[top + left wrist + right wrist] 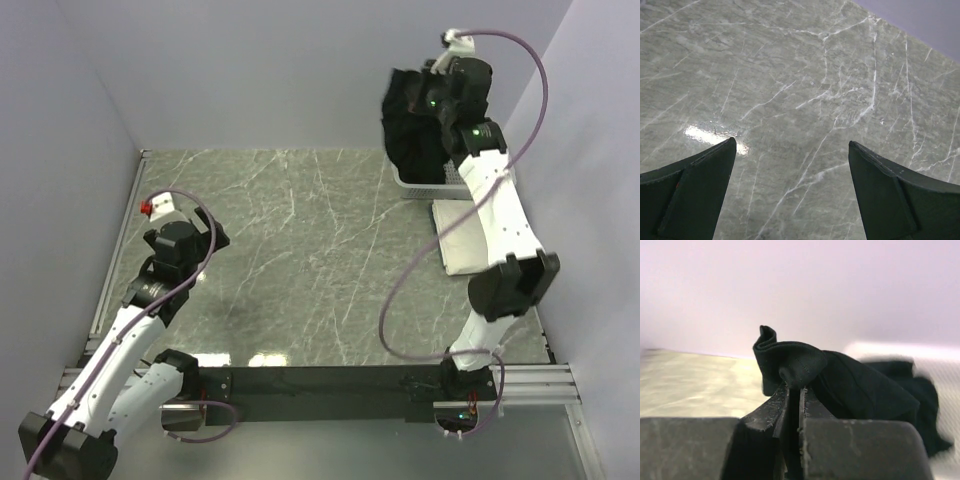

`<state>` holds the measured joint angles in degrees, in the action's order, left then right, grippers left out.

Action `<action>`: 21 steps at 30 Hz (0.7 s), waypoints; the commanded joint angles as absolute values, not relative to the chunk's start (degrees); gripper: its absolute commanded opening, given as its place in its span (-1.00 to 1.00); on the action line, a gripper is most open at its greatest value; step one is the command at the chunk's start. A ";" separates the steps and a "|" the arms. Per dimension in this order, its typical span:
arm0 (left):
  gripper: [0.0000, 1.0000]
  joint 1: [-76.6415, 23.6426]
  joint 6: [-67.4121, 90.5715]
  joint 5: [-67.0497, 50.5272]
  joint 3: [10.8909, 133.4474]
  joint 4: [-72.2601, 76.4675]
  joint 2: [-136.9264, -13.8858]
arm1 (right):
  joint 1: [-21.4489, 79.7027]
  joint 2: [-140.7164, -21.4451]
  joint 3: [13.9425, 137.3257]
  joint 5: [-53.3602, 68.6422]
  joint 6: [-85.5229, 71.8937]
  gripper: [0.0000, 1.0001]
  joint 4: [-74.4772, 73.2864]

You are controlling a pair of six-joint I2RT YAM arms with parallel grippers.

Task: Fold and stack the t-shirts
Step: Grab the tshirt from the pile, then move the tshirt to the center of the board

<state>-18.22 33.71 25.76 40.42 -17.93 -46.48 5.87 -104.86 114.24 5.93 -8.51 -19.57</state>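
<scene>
The right gripper (794,390) is clamped shut on a pinched fold of the black t-shirt (860,385), the cloth bunching up over the fingertips. In the overhead view this gripper (441,88) is held high at the far right corner, and the black t-shirt (408,130) hangs from it in a loose bundle, its lower end dropping to the white mesh basket (425,183) against the back wall. On the table (300,240), just on the near side of the basket, lies a pale flat piece (462,245), half hidden by the right arm (it may be the cream-white tee, but that cannot be told for certain).

The left gripper (791,142) stands wide open over bare marble, holding nothing; from above it (182,232) sits near the left edge, well apart from the cloth.

The step in hand looks like fetching the black tee out of the basket, so the task seems early for this garment. The next move likely calls for carrying it to the open middle of the table and laying it flat, with the left gripper taking a second edge to spread it before any fold.
</scene>
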 commanded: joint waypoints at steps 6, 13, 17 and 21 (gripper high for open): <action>0.99 -18.37 32.17 25.05 41.39 -18.19 -39.03 | 24.33 -88.34 109.26 13.27 -5.89 -1.00 -7.58; 0.99 -18.37 31.38 23.20 42.28 -20.65 -34.19 | 34.62 -85.25 106.27 12.13 -8.08 -1.00 -0.80; 0.99 -18.37 31.90 22.59 42.01 -22.67 -31.91 | 35.42 -87.26 99.68 10.12 -13.43 -0.94 2.11; 0.99 -18.37 31.91 20.75 40.96 -24.08 -31.02 | 35.16 -92.71 94.93 4.95 -16.34 -0.41 -4.97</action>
